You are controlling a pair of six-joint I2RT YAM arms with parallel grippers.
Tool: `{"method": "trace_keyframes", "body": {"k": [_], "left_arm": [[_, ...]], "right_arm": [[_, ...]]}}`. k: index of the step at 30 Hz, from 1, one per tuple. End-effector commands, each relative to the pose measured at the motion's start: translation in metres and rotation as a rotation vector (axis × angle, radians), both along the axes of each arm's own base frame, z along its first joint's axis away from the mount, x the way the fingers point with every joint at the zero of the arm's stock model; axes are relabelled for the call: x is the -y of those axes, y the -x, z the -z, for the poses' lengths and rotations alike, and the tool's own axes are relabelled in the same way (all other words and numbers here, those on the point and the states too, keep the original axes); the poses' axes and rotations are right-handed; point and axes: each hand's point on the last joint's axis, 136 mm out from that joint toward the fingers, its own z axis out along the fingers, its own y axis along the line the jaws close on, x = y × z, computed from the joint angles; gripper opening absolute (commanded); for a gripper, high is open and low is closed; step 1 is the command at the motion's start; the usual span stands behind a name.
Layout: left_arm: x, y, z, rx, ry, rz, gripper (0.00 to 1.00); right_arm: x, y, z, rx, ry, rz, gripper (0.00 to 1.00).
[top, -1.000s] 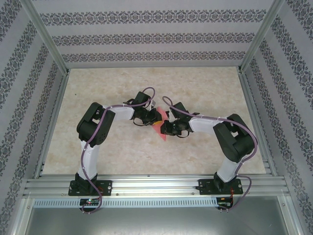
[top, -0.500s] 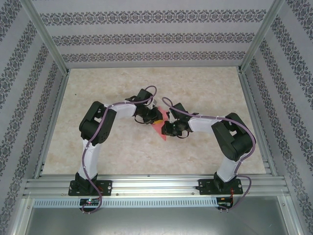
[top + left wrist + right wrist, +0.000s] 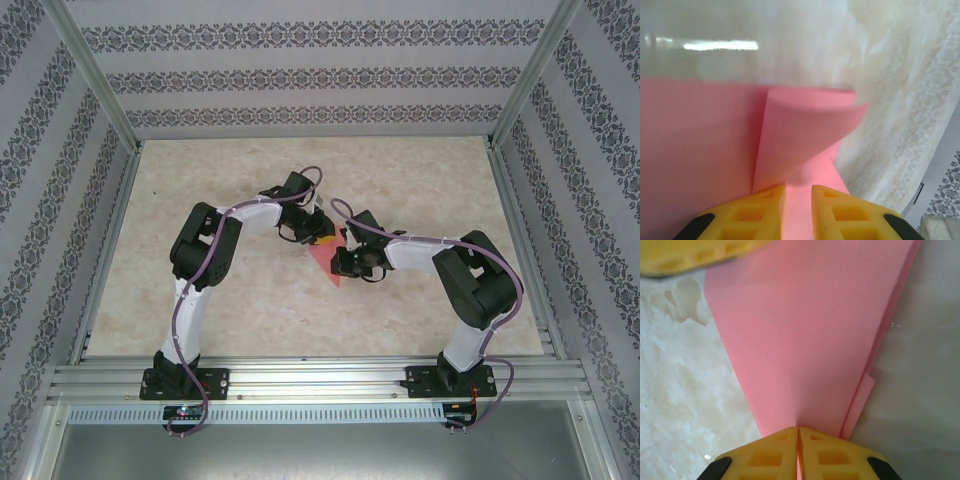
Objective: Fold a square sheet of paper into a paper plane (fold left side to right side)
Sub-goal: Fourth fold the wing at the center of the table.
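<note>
The right pincer [image 3: 798,432] is closed tight on the narrow tip of the pink paper plane [image 3: 800,340], which widens toward 12 o'clock. The left pincer [image 3: 798,187] stands slightly parted, with a curled flap [image 3: 805,130] rising at its 12 o'clock. The plane lies mid-worktop [image 3: 250,300], between both pincers.

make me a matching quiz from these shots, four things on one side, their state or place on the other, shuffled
Things:
1. left gripper, yellow fingers
2. right gripper, yellow fingers
3. thin salmon-pink folded paper
4. beige marbled tabletop

States and places:
a. shut on the paper's narrow end
b. lies under the paper
c. jaws slightly apart by a curled flap
d. tapers toward one gripper

Pairs: 1-c, 2-a, 3-d, 4-b
</note>
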Motion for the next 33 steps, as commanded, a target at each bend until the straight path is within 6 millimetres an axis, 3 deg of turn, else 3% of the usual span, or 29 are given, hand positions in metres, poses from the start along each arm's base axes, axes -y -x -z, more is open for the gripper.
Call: {"method": "trace_keyframes", "body": {"k": [1,13,18,23,26,30,33], "left_arm": [[-0.027,-0.050,0.005,0.123,-0.060,-0.083,0.23],[-0.040,-0.088,0.005,0.147,-0.047,-0.121,0.23],[-0.047,-0.088,-0.038,0.241,-0.032,-0.107,0.24],[-0.057,-0.064,-0.077,0.309,-0.013,-0.095,0.25],[-0.048,-0.041,-0.091,0.318,0.041,-0.052,0.25],[-0.020,-0.006,-0.084,0.279,0.078,0.049,0.23],[-0.003,0.007,-0.068,0.244,0.084,0.090,0.23]], "right_arm": [[0.044,0.061,0.054,-0.222,0.235,-0.018,0.10],[0.043,0.062,0.053,-0.220,0.233,-0.018,0.10],[0.041,0.057,0.048,-0.204,0.209,-0.031,0.10],[0.047,0.045,0.037,-0.181,0.196,-0.044,0.11],[0.046,0.041,0.032,-0.174,0.194,-0.068,0.11],[0.043,0.040,0.032,-0.175,0.184,-0.078,0.11],[0.044,0.041,0.033,-0.175,0.187,-0.074,0.11]]}}
